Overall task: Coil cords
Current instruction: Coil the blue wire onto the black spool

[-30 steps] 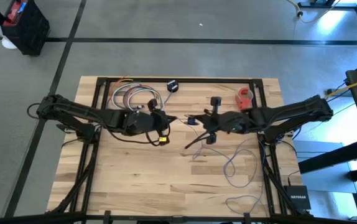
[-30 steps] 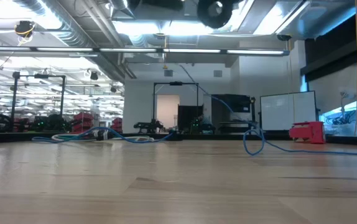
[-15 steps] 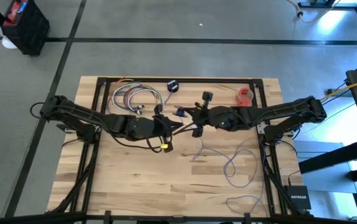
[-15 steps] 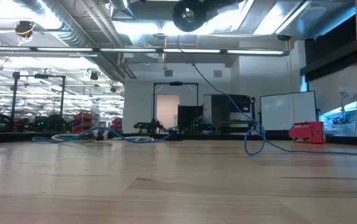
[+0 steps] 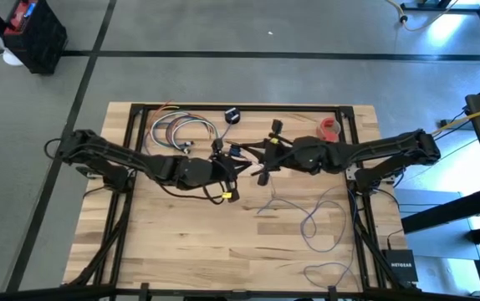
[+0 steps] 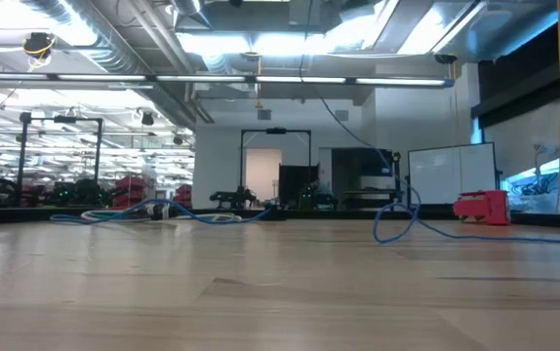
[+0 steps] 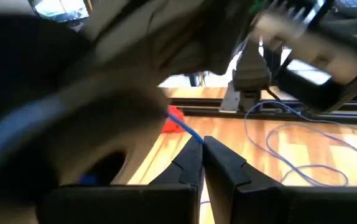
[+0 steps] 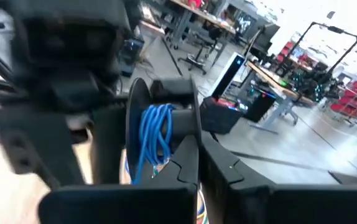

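Both end effectors (image 5: 242, 160) mid-table, cords (image 5: 311, 219) trailing from them

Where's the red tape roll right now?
In the high view, the red tape roll sits at the table's far edge on the right side, just beyond the right arm.

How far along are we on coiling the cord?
Done: a few blue turns already sit on the spool, seen in the right wrist view. In hand: both arms meet above the table's middle, the left hand and right hand shut, the cord running into the left fingers. Left: most of the cord lies in loose loops on the table, so the bulk remains to wind.
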Available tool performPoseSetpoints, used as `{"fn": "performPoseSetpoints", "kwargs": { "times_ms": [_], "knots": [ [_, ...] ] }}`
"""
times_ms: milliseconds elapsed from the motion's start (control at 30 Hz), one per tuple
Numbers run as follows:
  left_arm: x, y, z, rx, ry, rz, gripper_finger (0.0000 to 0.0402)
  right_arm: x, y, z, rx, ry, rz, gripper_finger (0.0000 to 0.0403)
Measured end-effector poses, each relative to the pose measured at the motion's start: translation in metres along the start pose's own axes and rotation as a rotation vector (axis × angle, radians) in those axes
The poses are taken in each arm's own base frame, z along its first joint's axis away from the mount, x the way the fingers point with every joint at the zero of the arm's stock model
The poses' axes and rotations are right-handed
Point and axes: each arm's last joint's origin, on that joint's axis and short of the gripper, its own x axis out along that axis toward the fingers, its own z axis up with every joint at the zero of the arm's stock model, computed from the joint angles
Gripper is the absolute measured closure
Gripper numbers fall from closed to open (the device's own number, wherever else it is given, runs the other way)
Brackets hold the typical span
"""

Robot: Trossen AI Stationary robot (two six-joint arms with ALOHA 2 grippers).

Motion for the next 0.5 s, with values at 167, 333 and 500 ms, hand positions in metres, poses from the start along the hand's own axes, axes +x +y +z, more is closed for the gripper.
{"fn": "performPoseSetpoints", "kwargs": {
  "times_ms": [167, 333, 500],
  "knots": [
    [0.0, 0.0, 0.001, 0.0, -0.005, -0.001, 0.0396, -0.018, -0.013, 0.013, 0.028, -0.064, 0.006, 0.0398],
    [0.0, 0.0, 0.001, 0.009, -0.002, -0.003, 0.0396, -0.037, -0.026, 0.024, 0.059, -0.131, -0.002, 0.0398],
    [0.003, 0.002, -0.003, 0.028, 0.018, 0.002, 0.0396, -0.051, -0.036, 0.032, 0.081, -0.176, -0.013, 0.0398]
  ]
}}
